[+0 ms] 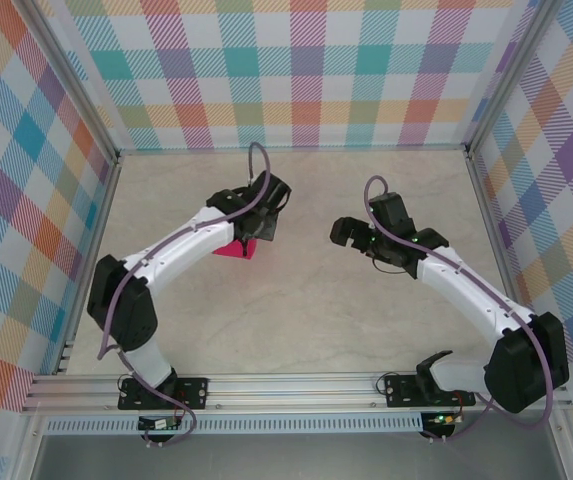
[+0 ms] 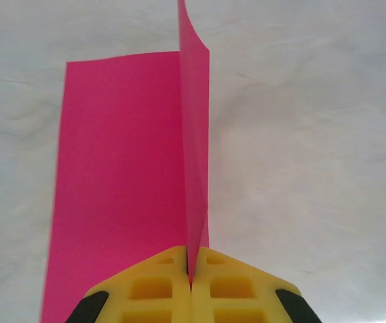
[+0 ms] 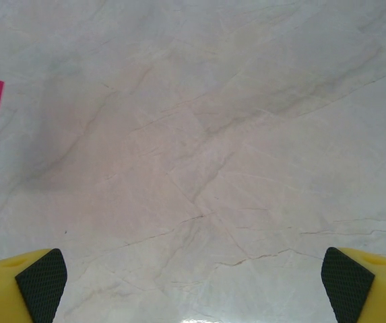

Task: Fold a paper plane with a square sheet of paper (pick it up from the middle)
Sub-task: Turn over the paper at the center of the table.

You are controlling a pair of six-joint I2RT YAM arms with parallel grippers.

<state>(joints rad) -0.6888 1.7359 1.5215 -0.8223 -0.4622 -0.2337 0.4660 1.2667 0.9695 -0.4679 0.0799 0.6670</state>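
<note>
Finds the left gripper (image 2: 191, 272) pinched shut on the square sheet of paper (image 2: 118, 168), both yellow fingers pressed together with the pink sheet between them. Notes one part of the sheet lying flat to the left of the pinch and another standing upright from it like a thin wall. Cannot tell whether a firm crease runs under that upright part.

Places the sheet on the left half of the table (image 1: 296, 310), under the left wrist, well apart from the right gripper (image 3: 193, 276). Records the right fingers spread wide and holding nothing, above bare table, with an edge of the pink sheet at the left border of that wrist view.

Judges the task early: grasp at the middle made, first lengthwise fold at most begun. Sees no pointed nose, no wings, no slim dart shape. Rates as outstanding: pressing the centre crease flat, folding the nose corners in, folding the wings. Expects the free right gripper to be needed for holding or pressing.
</note>
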